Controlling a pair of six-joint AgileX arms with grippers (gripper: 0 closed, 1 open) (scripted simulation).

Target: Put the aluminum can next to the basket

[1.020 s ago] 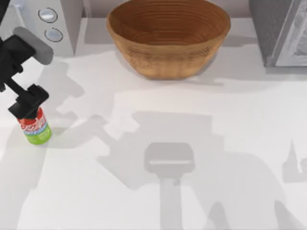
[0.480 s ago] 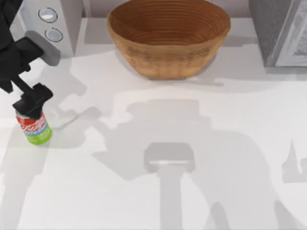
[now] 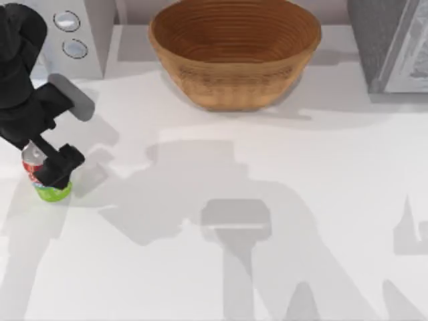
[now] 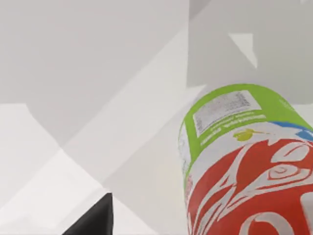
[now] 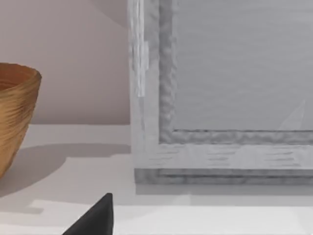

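Note:
The aluminum can stands upright near the table's left edge, its lime-green base and silver top showing. My left gripper is low over it, open, with the can between its fingers. In the left wrist view the can is very close, with one dark fingertip off to its side and not touching it. The brown woven basket sits at the back centre, far from the can. My right arm is parked; one of its fingertips shows, with the basket's wall beyond it.
A grey appliance with two round dials stands at the back left, close behind my left arm. A grey framed box stands at the back right, seen up close as a panel. Open white tabletop lies between can and basket.
My left gripper has come down and slightly forward, from above the can's top to around its body. The can has stayed in place.

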